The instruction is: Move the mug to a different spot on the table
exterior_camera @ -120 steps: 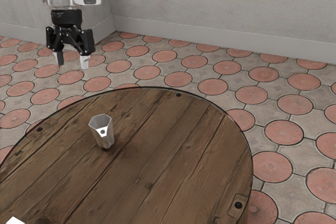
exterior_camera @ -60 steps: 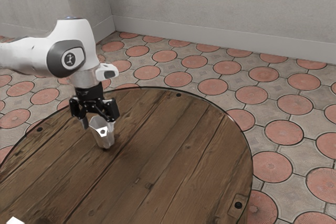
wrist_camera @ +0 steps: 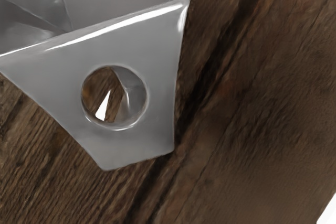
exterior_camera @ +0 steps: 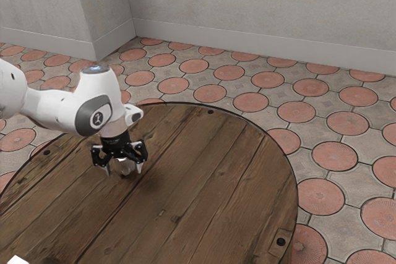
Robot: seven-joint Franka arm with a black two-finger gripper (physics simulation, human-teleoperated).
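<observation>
The grey angular mug (exterior_camera: 126, 166) stands on the round wooden table (exterior_camera: 210, 177), toward the exterior view's left, and my hand covers most of it. My gripper (exterior_camera: 124, 169) has come down over it, open, with one finger on either side of the mug and small gaps showing. Just under my hand in the wrist view are the mug (wrist_camera: 131, 45) and its flat handle with a round hole (wrist_camera: 113, 98), standing on the dark planks (wrist_camera: 252, 119).
The table's rim (exterior_camera: 281, 239) curves round at the exterior view's right, with the tiled floor (exterior_camera: 322, 109) below it. A small white object (exterior_camera: 15, 259) lies at the table's near left edge. Bare planks stretch to the right of the mug.
My arm has swung down from high above the floor to the table. The open gripper has dropped from the mug's rim to straddle its body. The mug has not moved.
</observation>
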